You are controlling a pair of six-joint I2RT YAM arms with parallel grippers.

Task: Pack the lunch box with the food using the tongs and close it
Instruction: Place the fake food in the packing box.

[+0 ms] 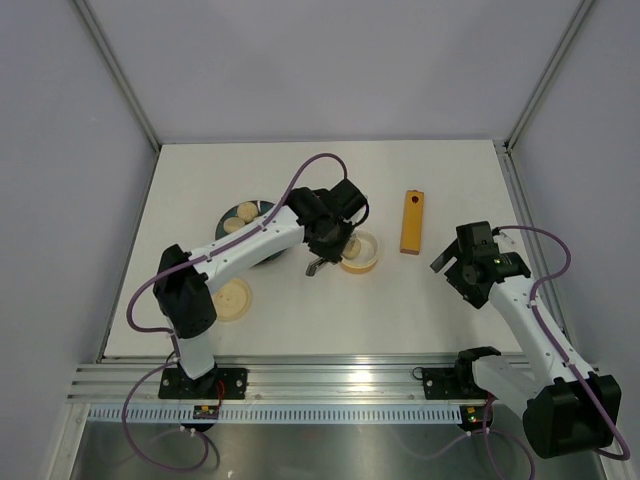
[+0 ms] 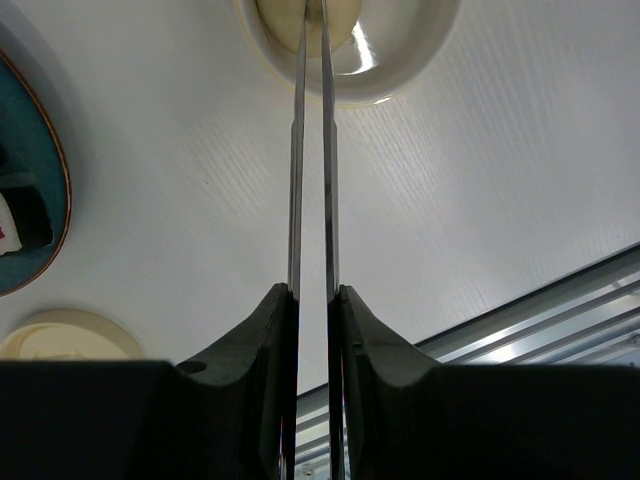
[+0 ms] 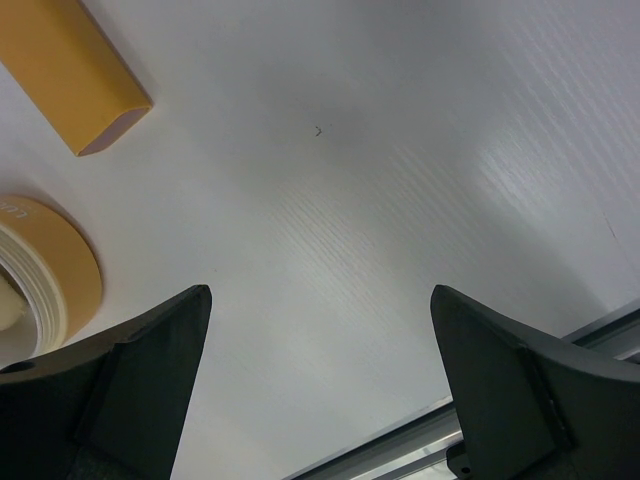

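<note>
Left wrist view gives the clearest guide: the left gripper (image 2: 312,292) is clamped on the tongs (image 2: 297,180), whose two thin arms run straight ahead of the jaws, squeezed nearly together. Their tips reach over the lunch box (image 2: 372,95), far ahead of the jaws, where a pale piece of food (image 2: 342,18) lies at or between the tips (whether it is pinched or already resting on the bottom cannot be told). To do this step well, I judge the jaws should ease apart only slightly, so the tongs spring open and drop the piece without slipping from the grip, then lift straight up clear of the rim. The lid (image 2: 68,335) lies left of the jaws, near the plate (image 2: 35,150). The right gripper (image 3: 320,300) hangs spread wide, holding nothing, with the lunch box off to its left.
</note>
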